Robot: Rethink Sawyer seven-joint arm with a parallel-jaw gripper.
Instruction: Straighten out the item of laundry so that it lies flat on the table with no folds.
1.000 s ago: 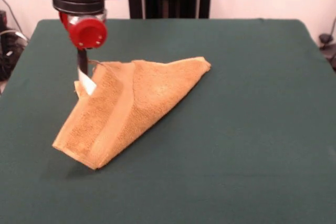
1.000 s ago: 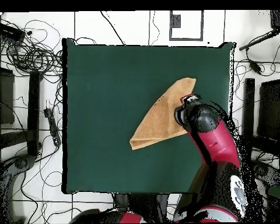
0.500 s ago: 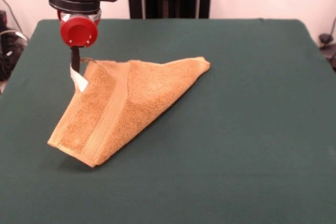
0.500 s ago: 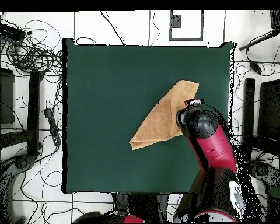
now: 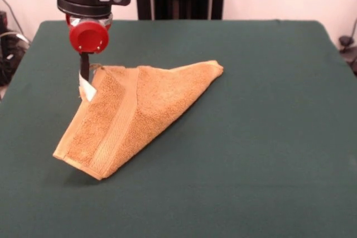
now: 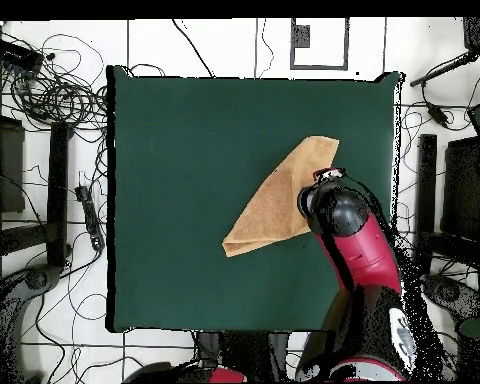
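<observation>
My pincer (image 5: 85,77) is clamped on the towel's (image 5: 131,115) tagged corner, holding it raised. The towel lies folded into a triangle on the green desk (image 5: 268,137), only its far end resting there.

Robotics lab, tangled cables (image 6: 54,85) on tiled floor (image 6: 209,35), green felt table (image 6: 184,150), robot arm (image 6: 369,270)

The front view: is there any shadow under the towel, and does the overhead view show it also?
Front view: a soft dark shadow lies on the table under the towel's lifted near corner. Overhead view: no clear shadow shows beside the towel; lighting looks even.
</observation>
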